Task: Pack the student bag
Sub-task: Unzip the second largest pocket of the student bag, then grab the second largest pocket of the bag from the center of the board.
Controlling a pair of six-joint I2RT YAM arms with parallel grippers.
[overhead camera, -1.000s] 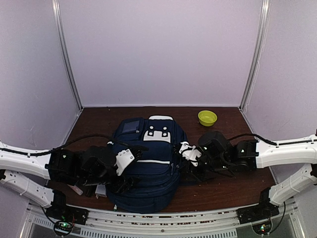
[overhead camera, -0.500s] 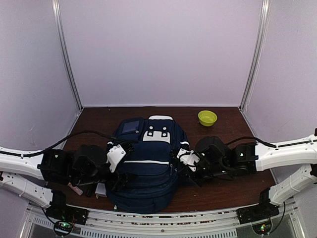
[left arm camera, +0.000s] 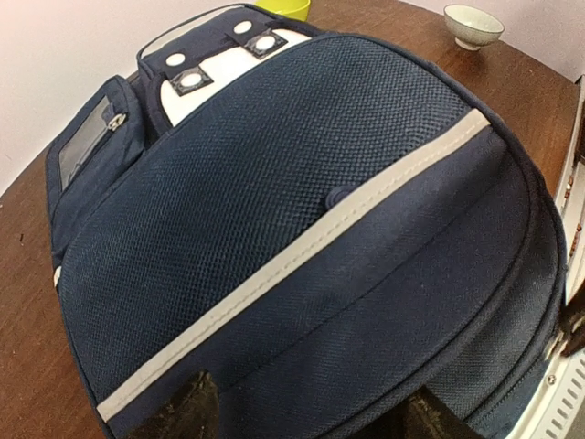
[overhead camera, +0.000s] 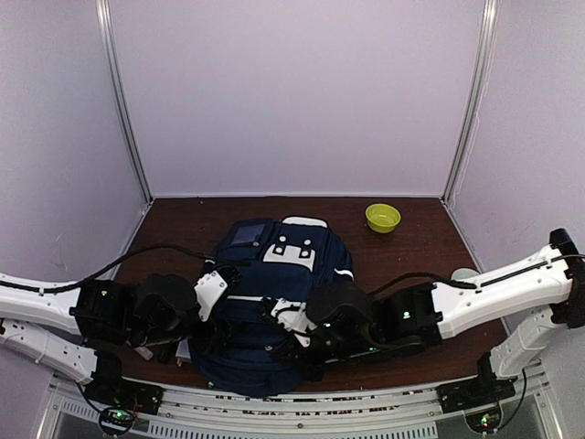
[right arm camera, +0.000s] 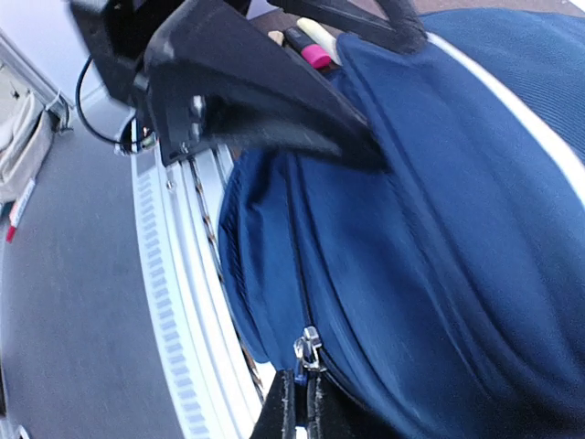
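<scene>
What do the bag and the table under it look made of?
The student bag: woven fabric, probably synthetic, matte navy, by its coarse textured weave. The table: wood or wood-look laminate, dark brown, faint sheen; grain streaks show, which is unclear.

Left jaws apart, right jaws pinched.

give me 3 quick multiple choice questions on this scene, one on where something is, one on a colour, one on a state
1. Where is the green bowl? A in a gripper; B under an arm; C on the table, past the student bag, far right.
2. The stripe across the bag's front is: A pale grey; B red; C yellow.
3. The right gripper is: A wide open; B shut on the zipper pull; C out of view.
Answers: C, it stands on bare wood beyond the bag; A, the left wrist view shows it pale; B, it is pinched closed at the pull.
</scene>
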